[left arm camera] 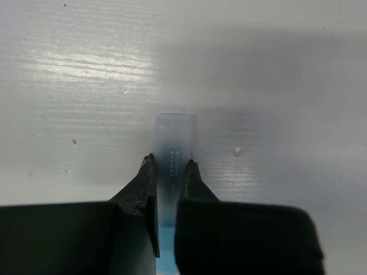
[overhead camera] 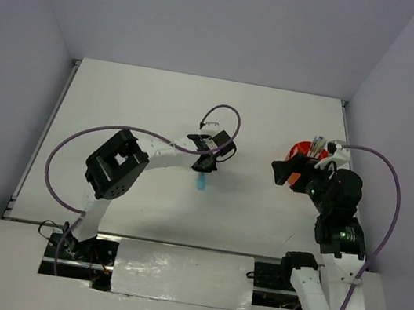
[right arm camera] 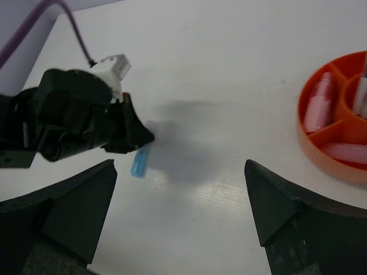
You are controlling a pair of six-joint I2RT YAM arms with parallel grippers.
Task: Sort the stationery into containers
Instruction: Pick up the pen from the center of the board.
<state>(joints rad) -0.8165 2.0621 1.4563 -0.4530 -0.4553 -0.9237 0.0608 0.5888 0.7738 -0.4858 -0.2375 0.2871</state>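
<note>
A pale blue marker point(left arm camera: 175, 146) sits between the fingers of my left gripper point(left arm camera: 171, 163), which is shut on it, low over the white table. In the top view the marker point(overhead camera: 201, 182) sticks out below the left gripper point(overhead camera: 207, 161) at mid-table. In the right wrist view it point(right arm camera: 140, 160) pokes out of the left gripper point(right arm camera: 123, 134). The orange divided cup point(overhead camera: 298, 149) stands to the right, partly behind my right arm. It holds pink markers point(right arm camera: 319, 109) and upright pens point(overhead camera: 317, 146). My right gripper point(right arm camera: 180, 163) is open and empty, just left of the cup point(right arm camera: 332, 157).
The white table point(overhead camera: 144, 105) ends at grey walls at the back and both sides. Purple cables point(overhead camera: 230, 111) loop above both arms. A silver-covered strip point(overhead camera: 183, 274) lies at the near edge between the arm bases.
</note>
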